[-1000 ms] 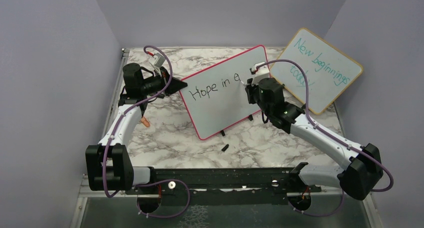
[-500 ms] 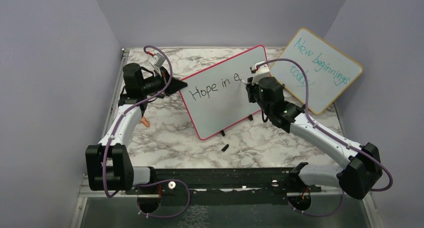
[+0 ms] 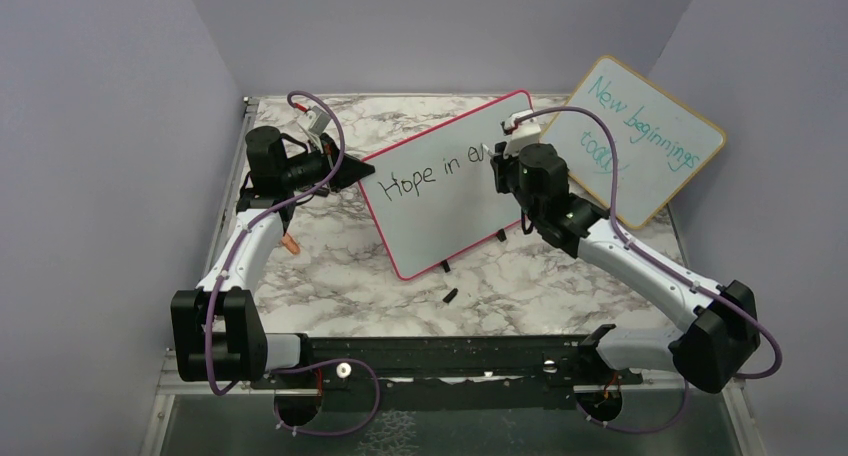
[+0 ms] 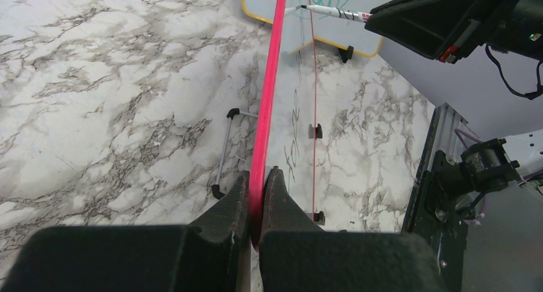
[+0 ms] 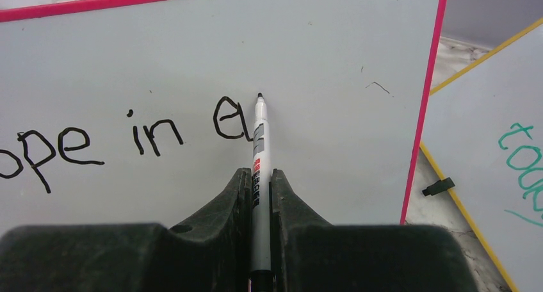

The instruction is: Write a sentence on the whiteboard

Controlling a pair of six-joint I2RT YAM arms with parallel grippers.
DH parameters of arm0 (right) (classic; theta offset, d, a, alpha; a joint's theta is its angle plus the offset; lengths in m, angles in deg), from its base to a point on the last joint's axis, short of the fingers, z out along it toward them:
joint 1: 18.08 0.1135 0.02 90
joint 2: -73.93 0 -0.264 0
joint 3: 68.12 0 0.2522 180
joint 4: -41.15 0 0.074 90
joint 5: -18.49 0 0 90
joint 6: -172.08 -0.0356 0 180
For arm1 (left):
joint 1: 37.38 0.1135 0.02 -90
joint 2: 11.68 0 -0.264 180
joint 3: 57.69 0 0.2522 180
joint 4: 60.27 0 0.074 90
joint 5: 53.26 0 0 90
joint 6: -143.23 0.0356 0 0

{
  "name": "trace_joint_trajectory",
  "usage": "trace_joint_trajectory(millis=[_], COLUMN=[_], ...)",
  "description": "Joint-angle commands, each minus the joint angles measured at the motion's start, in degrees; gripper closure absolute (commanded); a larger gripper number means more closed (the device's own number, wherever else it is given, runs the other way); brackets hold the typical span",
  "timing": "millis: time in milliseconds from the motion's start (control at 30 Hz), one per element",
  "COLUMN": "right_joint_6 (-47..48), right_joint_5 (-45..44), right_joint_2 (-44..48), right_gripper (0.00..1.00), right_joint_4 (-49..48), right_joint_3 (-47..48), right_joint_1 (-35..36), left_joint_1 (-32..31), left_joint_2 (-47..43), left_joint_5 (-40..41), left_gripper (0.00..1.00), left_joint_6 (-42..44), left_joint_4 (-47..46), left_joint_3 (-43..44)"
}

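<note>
**Operator:** Where's the whiteboard [image 3: 440, 224], and how will it handle?

**Spotter:** It's mid-table on the marble table [image 3: 330, 266], propped on small black feet and facing your arms. It looks light, stiff and slick, so I'd expect it to skate or tip under pen pressure. Take it by the pink-red frame at its 9 o'clock edge.

**Operator:** And the fingers?

**Spotter:** Your left gripper [image 4: 258, 188] is pinched narrow on that frame edge. Your right gripper [image 5: 259, 177] is clamped on a black dry-erase marker [image 5: 259, 135]. Its tip sits at the board just at 3 o'clock of the "e". The sentence [image 5: 163, 135] reads "Hope in ev" so far.
</note>
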Motion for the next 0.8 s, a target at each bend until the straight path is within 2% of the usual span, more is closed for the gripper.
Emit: trace_joint_trajectory(millis=[0, 400, 767], right_joint_6=[0.5, -0.76, -1.99], right_joint_5=[-0.58, 0.23, 3.16], right_joint_2=[0.11, 4.34, 2.9], right_gripper=[0.99, 0.99, 0.99], right_joint_4=[-2.01, 1.35, 1.44], right_joint_3=[1.39, -1.79, -2.38], right_joint_1=[-0.47, -1.25, -2.08], left_joint_1=[-0.69, -0.69, -0.69], left_joint_2=[2.09, 2.19, 2.21], left_joint_5=[4.07, 4.38, 4.27], left_gripper=[1.0, 1.0, 1.0], left_joint_6=[9.21, 9.1, 9.14], left_joint_4=[6.22, 6.34, 6.34], left_joint_3=[-2.09, -2.0, -2.0])
